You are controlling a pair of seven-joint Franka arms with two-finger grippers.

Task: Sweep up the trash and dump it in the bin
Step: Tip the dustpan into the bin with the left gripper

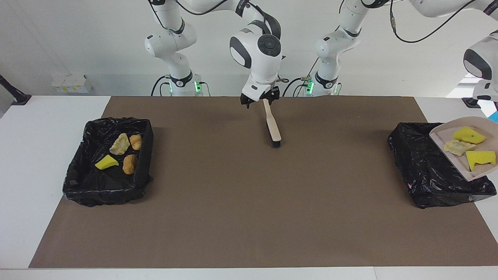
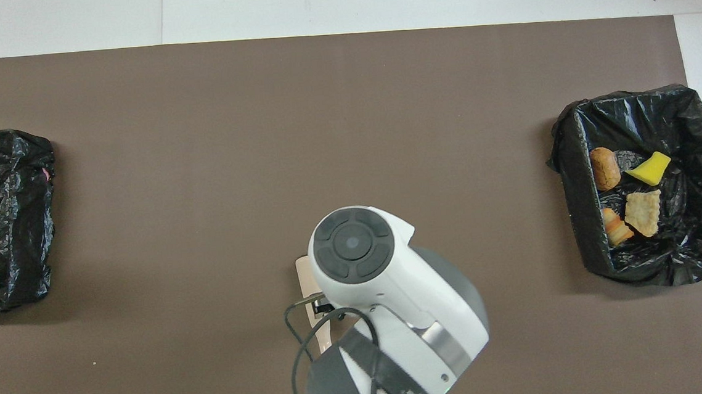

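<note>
Toward the right arm's end of the table from the brush, a black-lined bin sits on the mat. It holds four pieces of trash: a tan chunk, two orange chunks and a yellow scrap. The brush lies mid-mat, bristles pointing away from the robots. The right gripper hangs over its handle end with the fingers spread apart, clamping nothing; from overhead the wrist hides most of the brush. Toward the left arm's end from the brush is a second bin. The tilted dustpan hangs over it, covering part of it, and carries two yellow scraps and a tan chunk. The left gripper, out of frame, is closed on the dustpan.
</note>
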